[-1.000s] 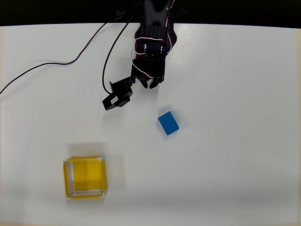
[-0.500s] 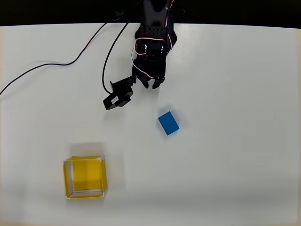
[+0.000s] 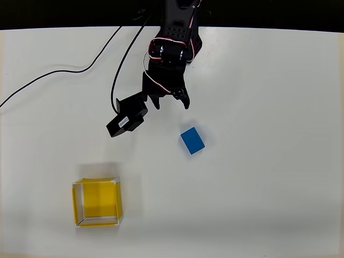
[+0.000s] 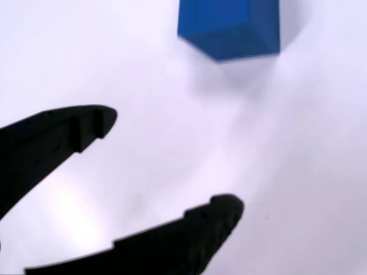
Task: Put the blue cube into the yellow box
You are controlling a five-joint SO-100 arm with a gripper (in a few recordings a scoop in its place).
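The end effector (image 3: pixel 172 103) hangs above the white tabletop (image 3: pixel 269 161) with its jaws spread wide and empty. The blue cube (image 3: pixel 192 140) lies near, just below it in the overhead view. The yellow box (image 3: pixel 97 202) sits well apart toward the lower left.

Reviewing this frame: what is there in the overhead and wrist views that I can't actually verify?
- Blue cube, wrist view: its top is cut off by the upper picture edge, and it is blurred.
- Gripper, wrist view: the finger bases run off the left and bottom edges.
- Yellow box, overhead view: a shadow darkens part of the floor.
- Arm base, overhead view: lost in the black band beyond the table.
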